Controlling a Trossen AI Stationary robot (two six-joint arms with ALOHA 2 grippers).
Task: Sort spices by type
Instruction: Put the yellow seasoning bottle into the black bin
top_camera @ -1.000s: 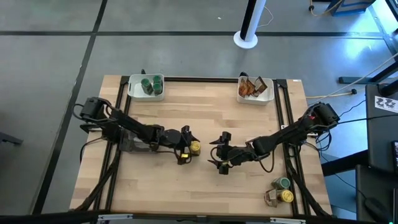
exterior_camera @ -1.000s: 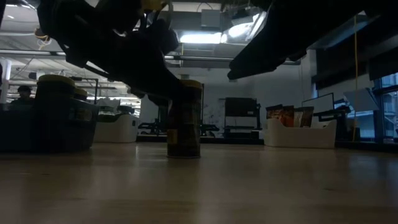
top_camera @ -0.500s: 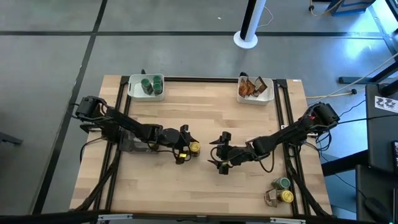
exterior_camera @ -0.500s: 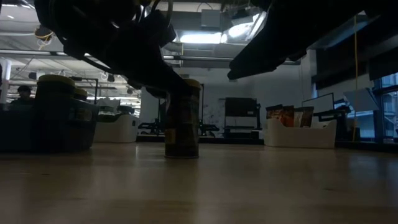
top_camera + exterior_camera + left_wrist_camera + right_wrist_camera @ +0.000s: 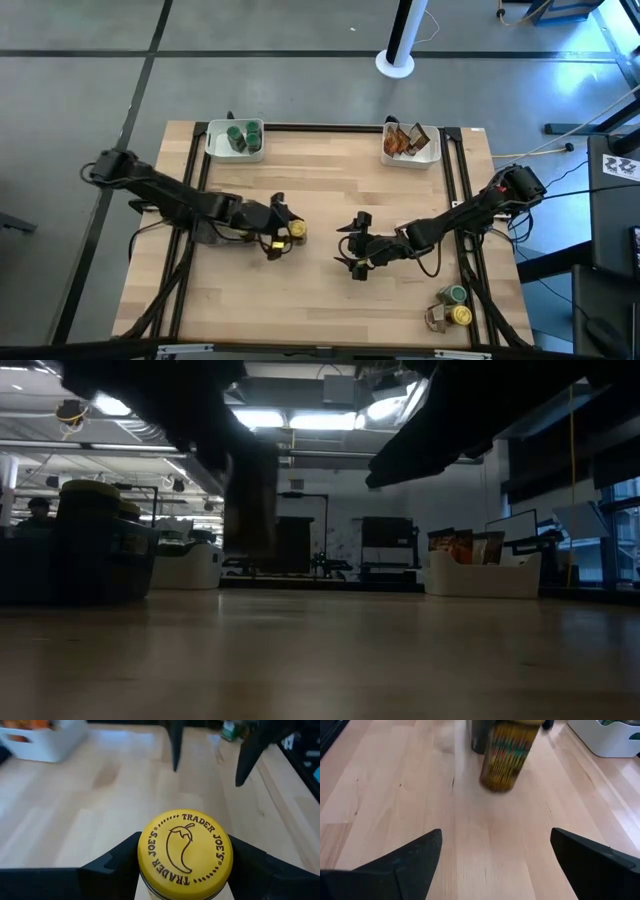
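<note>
Yellow lid (image 5: 185, 852) reads "TRADER JOE'S", ringing a chili-pepper outline.
Left gripper (image 5: 281, 228) pinches this 1 yellow-lidded jar (image 5: 297, 229), raised above mid-table; label multicoloured. Right gripper (image 5: 352, 247) spread wide, holding nothing.

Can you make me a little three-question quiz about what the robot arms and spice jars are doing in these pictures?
1. True or false: the left gripper is shut on the yellow-lidded jar.
2. Which white tray holds the green-lidded jars? A the tray on the table's left; B the tray on the table's right.
3. Fill in: the right gripper is ____.

Key: 1 true; 2 A; 3 open.
</note>
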